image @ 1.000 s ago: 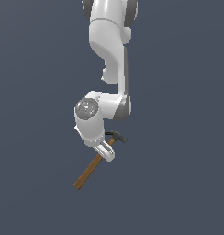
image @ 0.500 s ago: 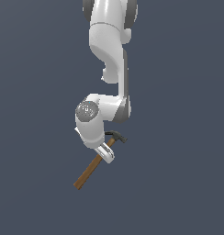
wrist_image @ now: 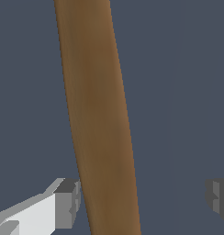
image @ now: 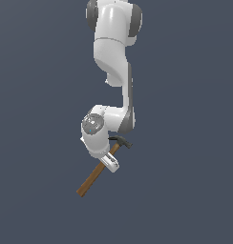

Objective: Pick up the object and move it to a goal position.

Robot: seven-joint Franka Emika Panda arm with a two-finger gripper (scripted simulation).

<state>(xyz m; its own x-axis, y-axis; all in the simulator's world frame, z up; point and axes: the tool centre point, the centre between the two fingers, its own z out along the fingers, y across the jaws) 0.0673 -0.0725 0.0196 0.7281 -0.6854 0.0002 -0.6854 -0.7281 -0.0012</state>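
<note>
The hammer's brown wooden handle (image: pixel 92 178) lies slanted on the dark grey floor, with its dark metal head (image: pixel 122 141) at the upper end, beside the arm's wrist. My gripper (image: pixel 111 162) is low over the handle, near the head end. In the wrist view the handle (wrist_image: pixel 98 114) runs between the jaws of my gripper (wrist_image: pixel 142 197). One finger (wrist_image: pixel 65 202) is right beside the handle. The other finger (wrist_image: pixel 219 195) stands well apart from it. The gripper is open and holds nothing.
The white arm (image: pixel 113 52) reaches down from the top of the exterior view. The floor (image: pixel 185 143) is a plain dark grey surface with no other objects in view.
The arm's wrist has lowered toward the hammer. The hammer has not moved.
</note>
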